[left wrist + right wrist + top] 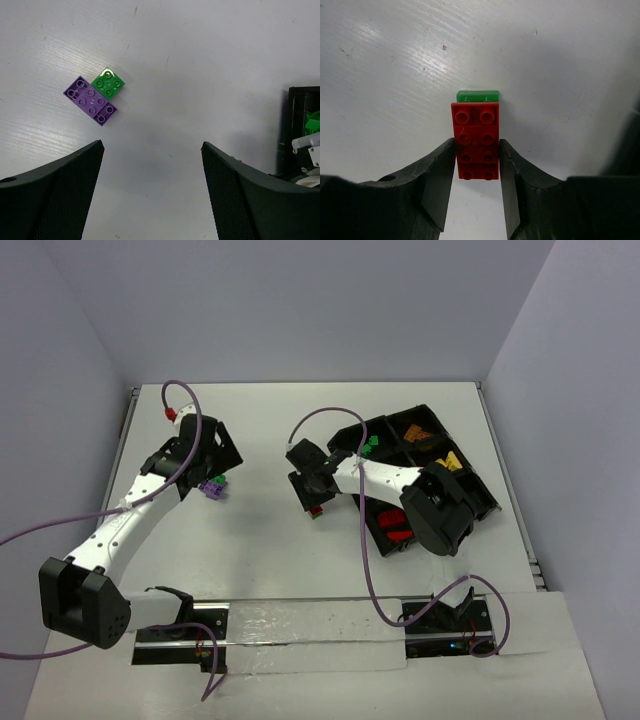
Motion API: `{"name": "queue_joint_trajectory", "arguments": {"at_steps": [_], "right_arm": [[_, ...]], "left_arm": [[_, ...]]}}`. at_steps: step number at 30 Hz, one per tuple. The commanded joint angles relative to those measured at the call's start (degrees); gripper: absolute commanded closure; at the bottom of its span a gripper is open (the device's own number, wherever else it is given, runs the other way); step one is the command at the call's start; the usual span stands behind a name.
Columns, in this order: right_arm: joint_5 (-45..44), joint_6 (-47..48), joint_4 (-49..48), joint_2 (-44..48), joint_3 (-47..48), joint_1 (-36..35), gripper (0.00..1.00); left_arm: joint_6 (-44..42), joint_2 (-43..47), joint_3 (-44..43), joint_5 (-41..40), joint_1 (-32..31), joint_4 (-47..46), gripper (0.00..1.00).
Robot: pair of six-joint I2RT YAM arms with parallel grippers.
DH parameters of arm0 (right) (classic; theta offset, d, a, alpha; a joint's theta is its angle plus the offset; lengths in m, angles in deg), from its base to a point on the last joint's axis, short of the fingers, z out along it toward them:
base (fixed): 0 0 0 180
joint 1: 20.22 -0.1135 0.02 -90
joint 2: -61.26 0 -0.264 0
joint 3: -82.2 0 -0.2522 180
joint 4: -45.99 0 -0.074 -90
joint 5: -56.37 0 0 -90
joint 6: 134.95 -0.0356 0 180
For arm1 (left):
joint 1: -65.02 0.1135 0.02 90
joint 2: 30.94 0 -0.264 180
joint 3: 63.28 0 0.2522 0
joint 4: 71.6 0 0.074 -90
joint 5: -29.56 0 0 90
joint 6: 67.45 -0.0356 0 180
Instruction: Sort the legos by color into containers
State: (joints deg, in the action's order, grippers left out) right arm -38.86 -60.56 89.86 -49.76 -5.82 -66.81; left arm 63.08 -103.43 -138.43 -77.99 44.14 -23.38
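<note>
The right jaws are clamped on the long sides of a red brick [475, 140], gripping its near half, and the brick looks to be lying on top of a green brick. The green brick [478, 96] underneath shows past its far end. From here I can't tell whether the two are stuck together or only touching.

I'd say that is the thing to watch. The lift should go straight up and slowly, so a loose green brick stays behind rather than getting dragged. If it rides along, it will need shaking off or separating before the drop. The grip sits off-centre, so the free end could dip, and I'd keep the wrist level on the way to the tray [470, 475]. There the red pieces [396, 526] lie in the near compartment, just right of where the brick is now.

The right arm [385, 480] reaches leftward from the tray side, wrist bent down over the middle of the desk. The left arm [120, 525] stretches forward on the far left, its jaws wide apart and holding nothing. A purple brick [91, 100] and a square green brick [108, 82], touching each other, lie just beyond the left jaws.
</note>
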Motion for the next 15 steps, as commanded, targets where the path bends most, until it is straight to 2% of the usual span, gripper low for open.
{"name": "queue_joint_trajectory", "arguments": {"at_steps": [1,6,15], "right_arm": [[-0.8,-0.47,-0.73,0.09,0.94,0.18,0.54],[-0.52,-0.34,-0.27,0.04,1.08,0.09,0.49],[-1.57,-1.52,-0.79,-0.38,0.72,0.14,0.47]], "left_arm": [[-2.23,2.01,0.6,2.56,0.23,-3.63,0.13],[-1.92,1.49,0.17,4.57,0.32,-4.1,0.13],[-1.81,1.82,0.21,6.26,0.32,-4.58,0.13]]}}
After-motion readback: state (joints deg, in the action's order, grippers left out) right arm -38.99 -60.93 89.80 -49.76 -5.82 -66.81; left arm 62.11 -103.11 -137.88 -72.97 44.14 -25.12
